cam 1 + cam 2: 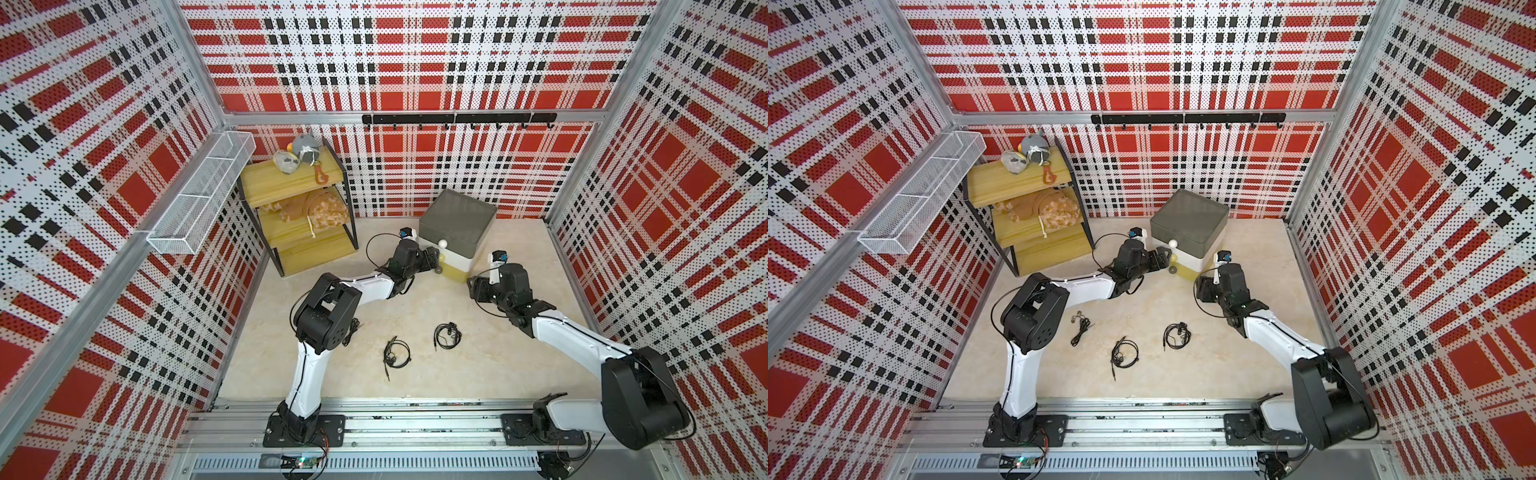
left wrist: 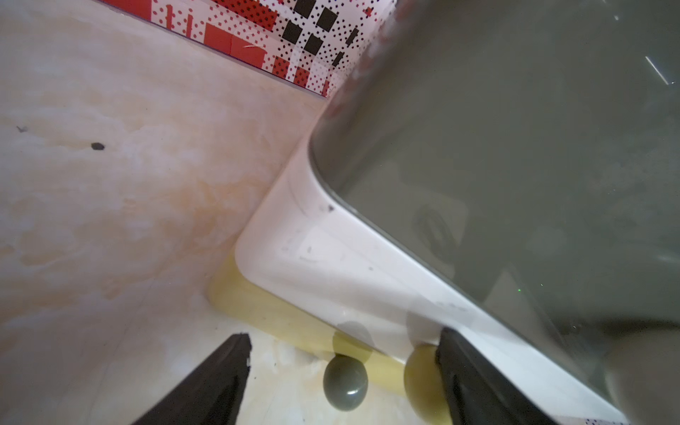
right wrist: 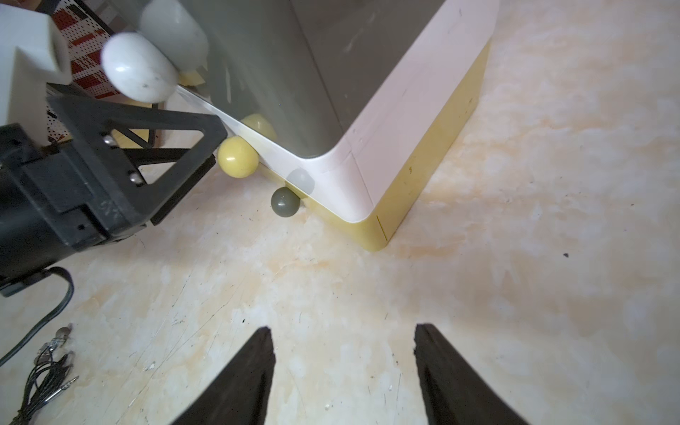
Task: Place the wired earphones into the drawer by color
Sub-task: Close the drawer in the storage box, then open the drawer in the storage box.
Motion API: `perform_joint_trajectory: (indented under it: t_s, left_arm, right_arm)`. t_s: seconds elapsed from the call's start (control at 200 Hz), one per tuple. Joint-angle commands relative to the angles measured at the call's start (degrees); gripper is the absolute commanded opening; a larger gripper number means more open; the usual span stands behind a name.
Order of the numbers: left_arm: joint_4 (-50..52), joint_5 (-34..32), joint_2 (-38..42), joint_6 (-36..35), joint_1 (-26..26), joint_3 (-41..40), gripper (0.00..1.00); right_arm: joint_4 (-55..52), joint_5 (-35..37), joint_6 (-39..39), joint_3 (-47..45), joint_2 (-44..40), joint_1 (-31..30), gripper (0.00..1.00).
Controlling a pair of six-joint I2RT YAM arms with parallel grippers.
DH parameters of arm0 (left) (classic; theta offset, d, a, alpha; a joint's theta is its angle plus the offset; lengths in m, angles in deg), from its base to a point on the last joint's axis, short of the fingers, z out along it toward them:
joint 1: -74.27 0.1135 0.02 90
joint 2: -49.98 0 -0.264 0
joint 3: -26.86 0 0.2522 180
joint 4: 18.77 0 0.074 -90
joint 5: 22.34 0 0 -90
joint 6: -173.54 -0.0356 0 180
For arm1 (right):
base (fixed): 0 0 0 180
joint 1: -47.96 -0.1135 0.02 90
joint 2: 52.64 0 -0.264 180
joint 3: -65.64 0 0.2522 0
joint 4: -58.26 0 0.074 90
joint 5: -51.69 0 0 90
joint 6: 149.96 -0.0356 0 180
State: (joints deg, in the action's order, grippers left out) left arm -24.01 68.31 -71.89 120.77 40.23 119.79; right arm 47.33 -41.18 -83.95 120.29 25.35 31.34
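The left gripper (image 2: 344, 342) gaped wide, one finger touching the drawer's (image 2: 331, 265) yellow knob (image 2: 419, 382). The right gripper (image 3: 344, 329) hung open and empty, drawer just ahead. Black earphones (image 1: 446, 336) lay behind both.

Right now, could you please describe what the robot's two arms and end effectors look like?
The left arm and right arm match: white shells between bulky black joint housings, with black cables looping alongside. Each wrist carries a small blue module on a white mount. The left end effector and right end effector have plain black tapering fingers.
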Motion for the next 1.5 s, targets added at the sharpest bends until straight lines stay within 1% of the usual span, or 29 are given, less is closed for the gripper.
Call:
perform_joint_trajectory:
  t_s: [0.0, 0.12, 0.276, 0.501, 0.827, 1.022, 1.498]
  left_arm:
    - [-0.90, 0.20, -0.14, 0.11, 0.34, -0.35, 0.86]
    - [-2.23, 0.76, 2.14, 0.38, 0.11, -4.35, 0.86]
    - [-6.72, 2.72, 4.57, 1.35, -0.49, -9.85, 0.83]
    - [-9.57, 3.96, 4.89, 2.31, -1.79, -12.88, 0.77]
    - [-12.65, 7.13, 1.72, 3.37, -2.22, -12.23, 0.64]
    - [-13.87, 8.30, -0.51, 3.90, -2.17, -10.97, 0.58]
    - [-15.88, 11.01, -6.03, 4.86, -1.20, -6.99, 0.56]
  right_arm:
    - [-0.82, -4.80, -0.99, 1.36, 1.86, 1.65, 0.73]
    - [-0.08, -5.08, -0.23, 1.81, 3.21, 2.54, 0.74]
    - [1.36, -6.24, -0.68, 2.10, 4.91, 3.77, 0.74]
    - [3.12, -7.14, -2.66, 2.80, 6.77, 6.11, 0.73]
    - [5.78, -7.93, -3.36, 2.67, 8.28, 7.91, 0.73]
    - [7.38, -8.90, -3.76, 1.19, 7.77, 9.01, 0.73]
    - [8.51, -10.53, -4.82, -0.19, 7.43, 9.46, 0.73]
